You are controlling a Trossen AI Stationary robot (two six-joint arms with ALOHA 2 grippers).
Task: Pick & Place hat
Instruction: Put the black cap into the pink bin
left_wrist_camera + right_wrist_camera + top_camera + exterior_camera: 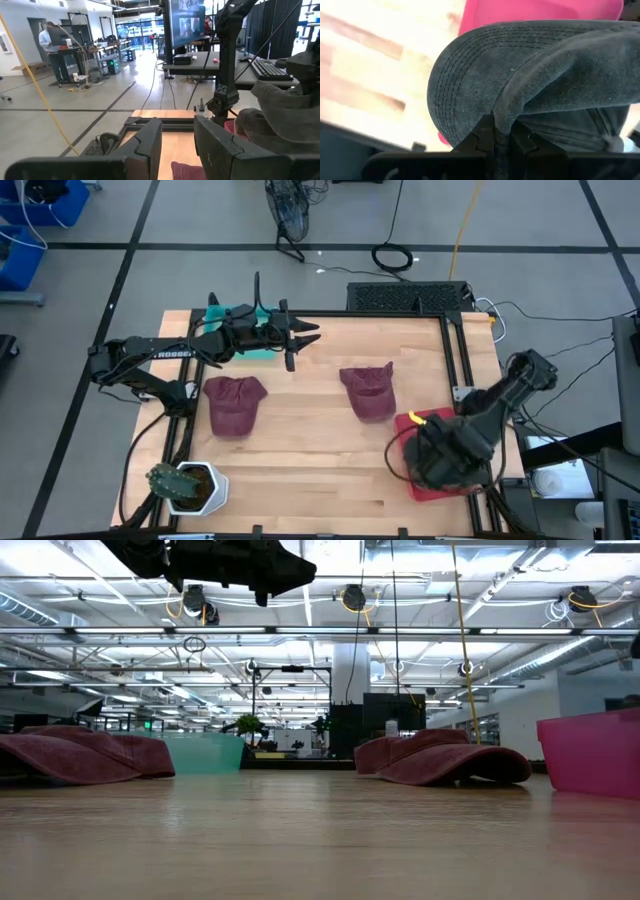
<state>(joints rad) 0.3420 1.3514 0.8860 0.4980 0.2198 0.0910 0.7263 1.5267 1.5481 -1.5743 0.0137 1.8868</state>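
While the right gripper (502,137) hangs over the pink bin (420,480) at the table's (320,470) near right corner, its 2 fingers are pinched tight on a fold of a dark grey hat (530,80). The cloth sits right between the jaws, and the curved brim with its rows of stitching sticks out past them. The hat looks soft and a bit faded.

The left gripper (298,335) waits up in the air at the far left, just beside a teal bin (245,340). Its fingers (150,142) are apart and hold nothing.

2 dark red hats lie flat on the wood. 1 red hat (234,402) is on the left, and the other red hat (368,390) is near the middle. A small potted plant (185,485) stands at the near left corner.
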